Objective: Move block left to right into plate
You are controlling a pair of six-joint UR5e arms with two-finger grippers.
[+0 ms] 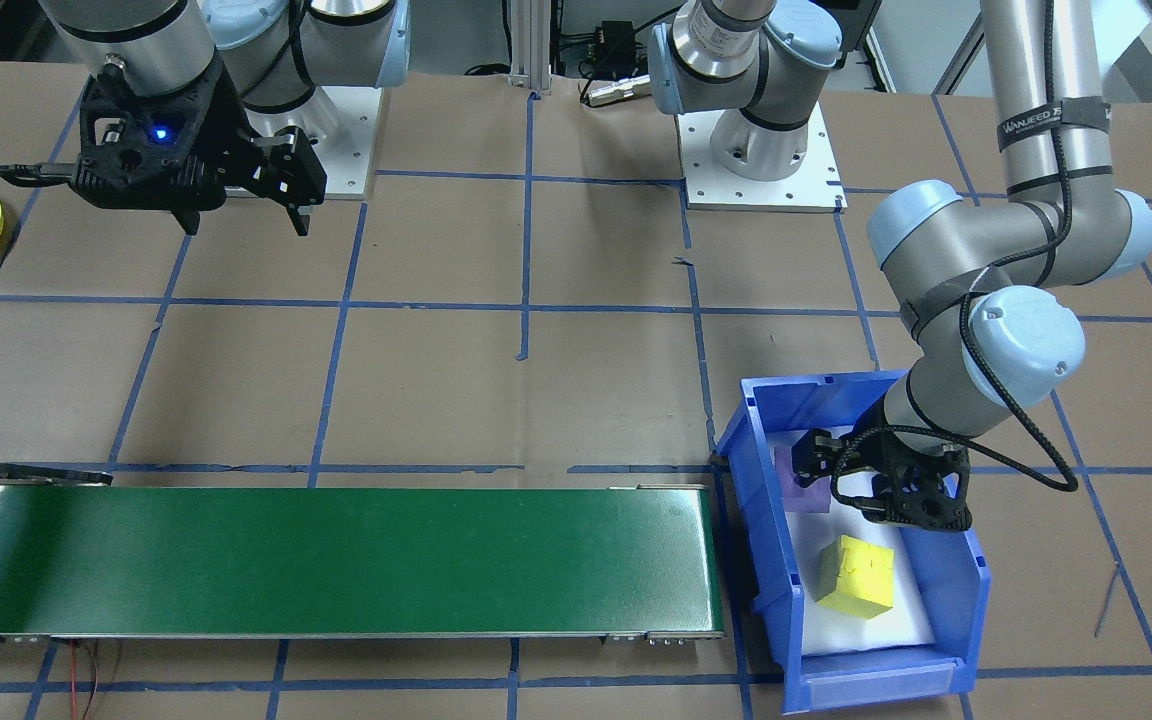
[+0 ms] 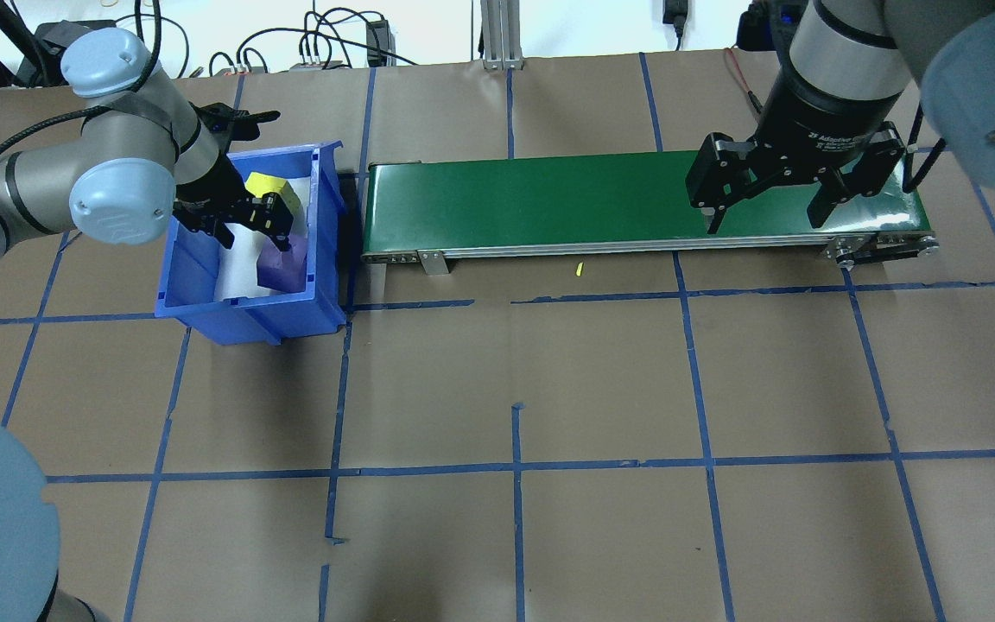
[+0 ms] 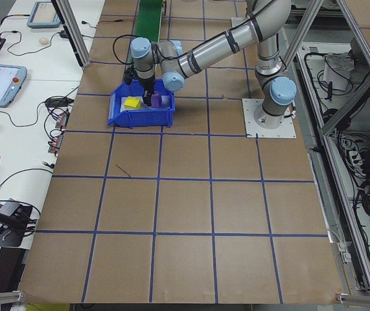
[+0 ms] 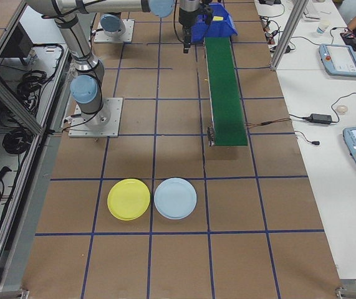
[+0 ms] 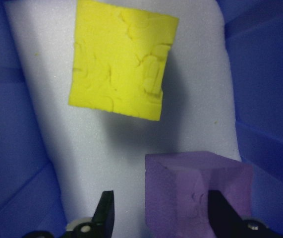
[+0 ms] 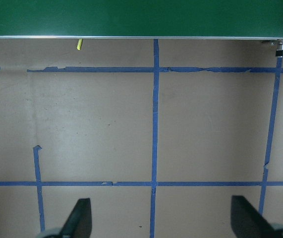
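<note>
A purple block (image 1: 801,482) and a yellow block (image 1: 856,575) lie on white foam inside the blue bin (image 1: 748,470). My left gripper (image 1: 822,468) is down in the bin and open. In the left wrist view the purple block (image 5: 196,193) sits between and partly behind its fingers (image 5: 104,213), off to one side and not gripped, with the yellow block (image 5: 121,64) farther off. My right gripper (image 2: 765,223) hangs open and empty above the table beside the green conveyor (image 2: 549,199). The yellow plate (image 4: 128,199) lies on the table beyond the conveyor's end away from the bin.
A light blue plate (image 4: 175,198) lies beside the yellow plate. The conveyor belt (image 1: 336,560) runs from beside the bin toward the plates and carries nothing. Brown paper with blue tape lines (image 6: 154,124) covers the table. A small yellow scrap (image 2: 578,269) lies near the belt.
</note>
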